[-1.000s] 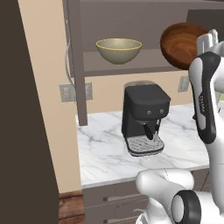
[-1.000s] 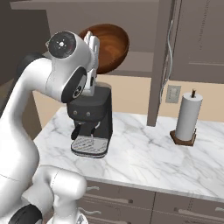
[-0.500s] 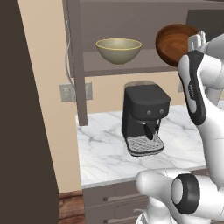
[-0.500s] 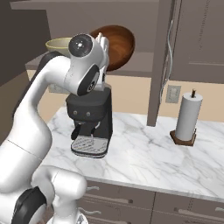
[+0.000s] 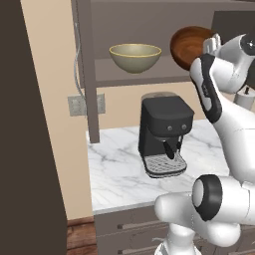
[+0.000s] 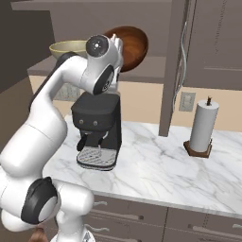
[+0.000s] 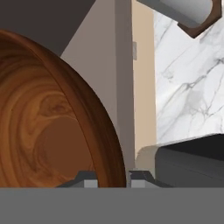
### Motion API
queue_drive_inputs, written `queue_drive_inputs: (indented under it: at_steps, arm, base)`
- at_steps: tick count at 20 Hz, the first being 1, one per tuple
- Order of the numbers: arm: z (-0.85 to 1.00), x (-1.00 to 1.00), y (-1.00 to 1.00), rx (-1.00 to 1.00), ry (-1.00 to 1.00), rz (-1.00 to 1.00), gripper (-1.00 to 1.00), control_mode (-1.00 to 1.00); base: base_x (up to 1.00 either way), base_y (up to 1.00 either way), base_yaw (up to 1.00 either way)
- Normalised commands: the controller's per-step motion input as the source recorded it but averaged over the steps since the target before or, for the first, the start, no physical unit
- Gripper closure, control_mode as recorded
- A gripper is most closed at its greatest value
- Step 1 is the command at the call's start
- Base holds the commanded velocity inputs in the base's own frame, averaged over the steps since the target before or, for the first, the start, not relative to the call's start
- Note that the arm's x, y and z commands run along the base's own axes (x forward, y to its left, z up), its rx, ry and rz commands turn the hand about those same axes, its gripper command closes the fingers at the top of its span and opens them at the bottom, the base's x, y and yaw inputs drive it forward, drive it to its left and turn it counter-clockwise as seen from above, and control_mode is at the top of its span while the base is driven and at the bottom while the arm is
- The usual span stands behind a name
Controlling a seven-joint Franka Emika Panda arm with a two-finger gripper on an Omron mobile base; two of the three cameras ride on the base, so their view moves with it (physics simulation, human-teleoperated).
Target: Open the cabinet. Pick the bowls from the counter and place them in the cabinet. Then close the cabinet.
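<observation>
My gripper [image 7: 113,178] is shut on the rim of the reddish-brown wooden bowl [image 7: 48,131], with one fingertip [image 7: 89,177] inside the rim and the other outside. The bowl [image 5: 188,45] hangs tipped on its side at shelf height in front of the open cabinet [image 5: 124,74], with the gripper [image 5: 211,46] at its right edge. The olive-yellow bowl [image 5: 135,56] stands upright on the cabinet shelf, to the left of the held bowl. From the right side, the brown bowl [image 6: 131,45] shows behind my arm, and the olive bowl [image 6: 66,47] beyond it. The marble counter [image 6: 156,175] lies below.
A black coffee machine [image 5: 164,132] stands on the counter under the shelf. A paper towel roll [image 6: 202,125] stands to the right. One open cabinet door [image 6: 176,66] juts out edge-on with its silver handle; the other door [image 5: 30,149] hangs open at the left.
My arm has carried the brown bowl forward toward the cabinet, still at shelf height, and the elbow has swung across. The gripper stays shut on the rim.
</observation>
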Motion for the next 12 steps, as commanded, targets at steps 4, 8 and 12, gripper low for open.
queue_drive_inputs:
  at_steps: [4,8,12]
  arm:
    - [-0.02,0.49,-0.06,0.0,0.0,0.0,1.0,-1.0]
    - [-0.05,0.44,-0.08,0.0,0.0,0.0,1.0,-1.0]
    - [-0.09,-0.03,-0.13,0.05,0.03,0.01,1.0,-1.0]
  base:
    - [0.0,0.0,0.0]
    - [0.0,0.0,0.0]
    - [0.0,0.0,0.0]
